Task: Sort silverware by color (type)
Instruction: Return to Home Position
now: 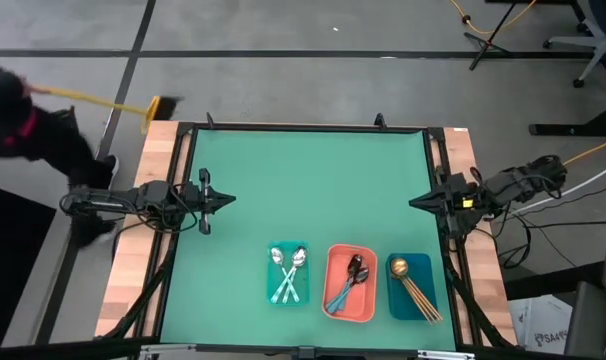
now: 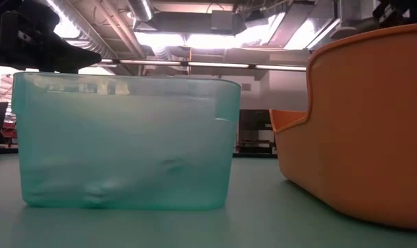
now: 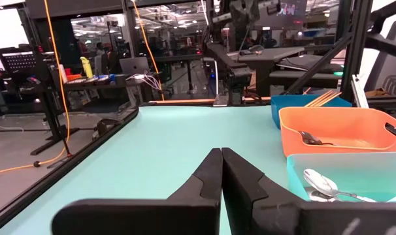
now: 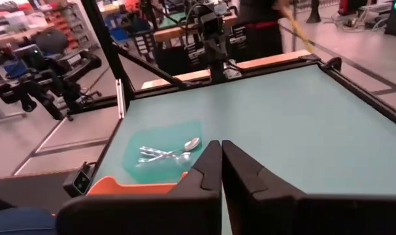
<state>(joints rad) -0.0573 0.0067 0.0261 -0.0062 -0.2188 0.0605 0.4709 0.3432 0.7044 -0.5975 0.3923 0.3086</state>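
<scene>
**Overhead view.** The green table carries three trays in a row along the lower edge of the frame, right of centre.

- The teal tray, at the left end of the row, holds the silver spoons. Their bowls point toward the top of the frame and their light handles cross.
- The coral tray, in the middle, holds the dark spoons with bluish handles, lying on a diagonal.
- The dark blue tray, at the right end, holds the gold spoons. Their bowls lie at the tray's upper left and their thin brown handles run toward its lower right.

No spoon lies on the bare table.

**Arms.** The left gripper sits at the middle of the left edge, pointing inward. The right gripper mirrors it at the middle of the right edge. Both are well apart from the trays.

**Wrist views.** The left gripper has its fingers pressed together and holds nothing. The same is true of the right gripper.

**Table-level view.** The teal tray fills the left of the frame and the coral tray the right.

**Surroundings.** A person in dark clothing is on the floor at the upper left, off the table.
</scene>
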